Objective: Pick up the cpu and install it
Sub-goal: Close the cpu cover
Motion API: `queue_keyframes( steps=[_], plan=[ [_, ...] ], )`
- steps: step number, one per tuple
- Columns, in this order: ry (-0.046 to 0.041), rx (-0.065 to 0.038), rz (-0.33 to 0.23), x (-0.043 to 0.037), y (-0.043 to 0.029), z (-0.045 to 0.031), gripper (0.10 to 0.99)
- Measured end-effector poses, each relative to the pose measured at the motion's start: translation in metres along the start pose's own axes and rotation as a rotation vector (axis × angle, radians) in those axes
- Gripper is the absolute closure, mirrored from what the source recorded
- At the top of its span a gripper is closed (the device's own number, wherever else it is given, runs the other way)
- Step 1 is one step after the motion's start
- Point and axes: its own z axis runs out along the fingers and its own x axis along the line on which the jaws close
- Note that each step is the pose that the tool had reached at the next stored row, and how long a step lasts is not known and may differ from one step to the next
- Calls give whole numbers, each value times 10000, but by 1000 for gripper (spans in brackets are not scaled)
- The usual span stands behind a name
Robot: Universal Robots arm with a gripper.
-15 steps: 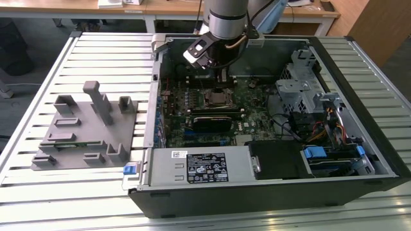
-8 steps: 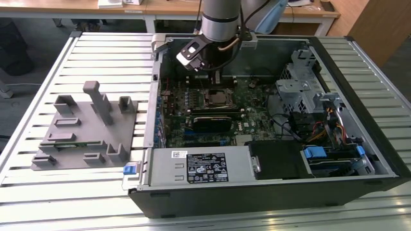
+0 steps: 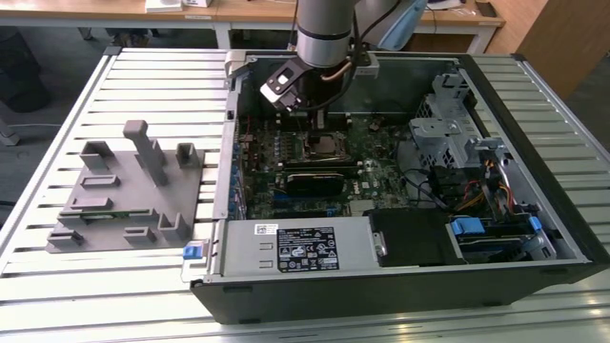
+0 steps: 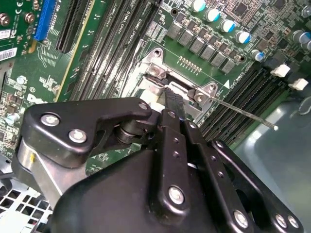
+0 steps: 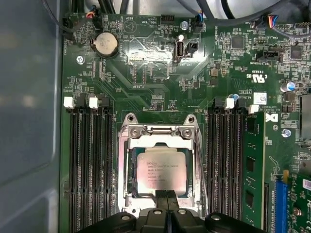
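The cpu (image 5: 162, 170), a small silvery square chip with a pale border, lies flat inside the metal socket frame (image 5: 127, 165) on the green motherboard (image 5: 146, 82). My gripper (image 5: 167, 195) hangs just above the chip's near edge, its two black fingers pressed together with nothing between them. In the second wrist view the fingers (image 4: 173, 104) point down at the socket frame (image 4: 156, 73), whose thin lever (image 4: 243, 112) sticks out to one side. In the exterior view the gripper (image 3: 316, 123) is inside the open computer case (image 3: 533, 236), right over the socket (image 3: 324, 147).
Memory slots (image 5: 87, 165) flank the socket on both sides. A grey plastic fixture with upright posts (image 3: 124, 186) stands on the slatted table at the exterior view's left. Drive cages and cables (image 3: 458, 143) fill the case's right side, and a power supply (image 3: 296, 246) sits at its front.
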Motion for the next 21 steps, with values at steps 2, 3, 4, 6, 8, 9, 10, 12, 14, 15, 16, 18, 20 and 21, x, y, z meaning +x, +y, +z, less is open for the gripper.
queue_keyframes(
  steps=[2, 3, 4, 6, 8, 9, 10, 12, 14, 15, 16, 18, 20, 21],
  plan=[
    [-1, 0, -1, 1, -1, 18, 980],
    [-1, 0, -1, 1, -2, 26, 980],
    [-1, 0, 0, 1, -2, 34, 980],
    [-1, 0, 0, 2, -3, 46, 980],
    [0, 0, 0, 2, -3, 57, 980],
    [-1, 0, 0, 2, -3, 63, 980],
    [0, 0, 0, 3, -3, 68, 980],
    [0, 0, 0, 3, -3, 77, 980],
    [-1, 0, 0, 3, -4, 85, 980],
    [0, 0, 0, 3, -4, 89, 980],
    [0, 0, 0, 4, -3, 93, 980],
    [-2, 1, 0, 4, -4, 99, 980],
    [-3, 1, 0, 4, -4, 103, 980],
    [-3, 1, 0, 4, -4, 106, 980]
  ],
)
